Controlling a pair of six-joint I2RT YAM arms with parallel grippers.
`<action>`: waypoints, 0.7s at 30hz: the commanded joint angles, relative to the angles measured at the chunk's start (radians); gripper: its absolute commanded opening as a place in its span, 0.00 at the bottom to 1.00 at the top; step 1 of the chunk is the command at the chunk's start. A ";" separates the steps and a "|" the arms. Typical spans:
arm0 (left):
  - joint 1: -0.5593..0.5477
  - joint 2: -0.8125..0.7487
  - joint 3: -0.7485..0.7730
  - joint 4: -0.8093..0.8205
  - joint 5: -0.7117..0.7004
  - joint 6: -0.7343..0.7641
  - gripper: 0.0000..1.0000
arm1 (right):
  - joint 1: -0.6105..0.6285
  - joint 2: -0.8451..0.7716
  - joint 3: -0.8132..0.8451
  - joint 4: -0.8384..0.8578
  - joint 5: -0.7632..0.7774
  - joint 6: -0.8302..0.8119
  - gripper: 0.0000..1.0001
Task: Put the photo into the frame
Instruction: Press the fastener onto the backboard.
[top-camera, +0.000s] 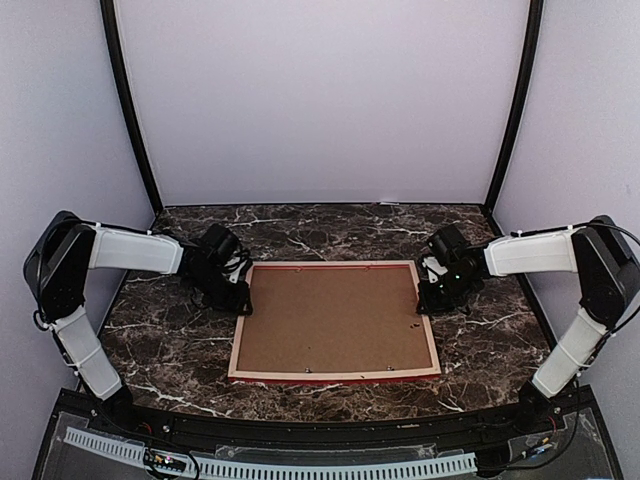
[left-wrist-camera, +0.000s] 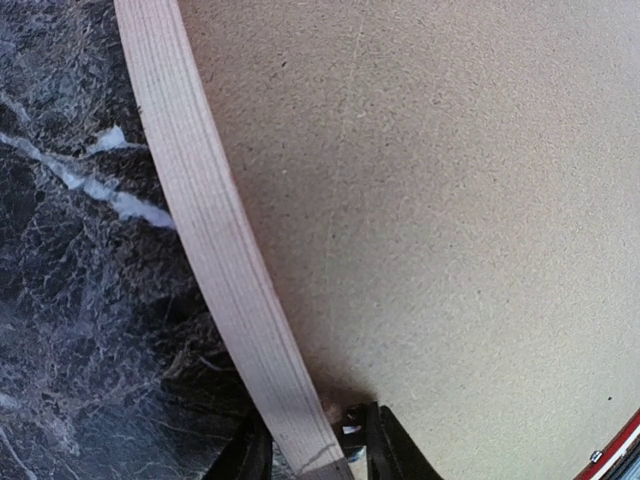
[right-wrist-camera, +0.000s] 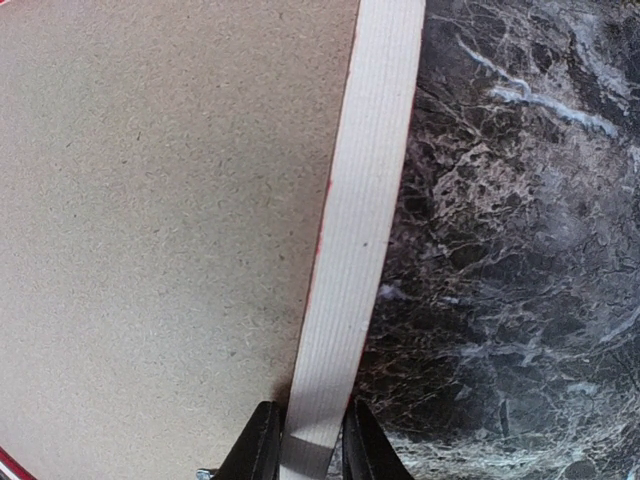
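Observation:
The frame (top-camera: 335, 376) lies face down in the middle of the table, its pale wood back up and a red edge showing at the front. The brown backing board (top-camera: 335, 320) fills it. The photo is hidden. My left gripper (top-camera: 237, 300) is at the frame's left rail; in the left wrist view its jaws (left-wrist-camera: 310, 455) straddle the pale rail (left-wrist-camera: 215, 250). My right gripper (top-camera: 428, 298) is at the right rail; in the right wrist view its jaws (right-wrist-camera: 308, 450) close snugly on the rail (right-wrist-camera: 360, 200). The board shows in both wrist views (left-wrist-camera: 450, 200) (right-wrist-camera: 150, 200).
The dark marble table (top-camera: 300, 225) is walled by pale panels at the back and sides. A black ledge with a white slotted strip (top-camera: 300, 465) runs along the near edge. A small metal tab (left-wrist-camera: 350, 428) sits by the left rail's inner side.

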 joint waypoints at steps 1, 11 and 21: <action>-0.003 0.000 -0.044 -0.095 0.016 0.029 0.31 | -0.002 0.000 -0.023 0.001 -0.005 -0.014 0.23; -0.003 0.003 -0.052 -0.095 -0.003 0.032 0.27 | -0.003 -0.002 -0.020 -0.004 -0.009 -0.016 0.22; -0.003 -0.037 -0.052 -0.036 0.004 0.027 0.16 | -0.002 0.001 -0.014 -0.016 -0.002 -0.029 0.22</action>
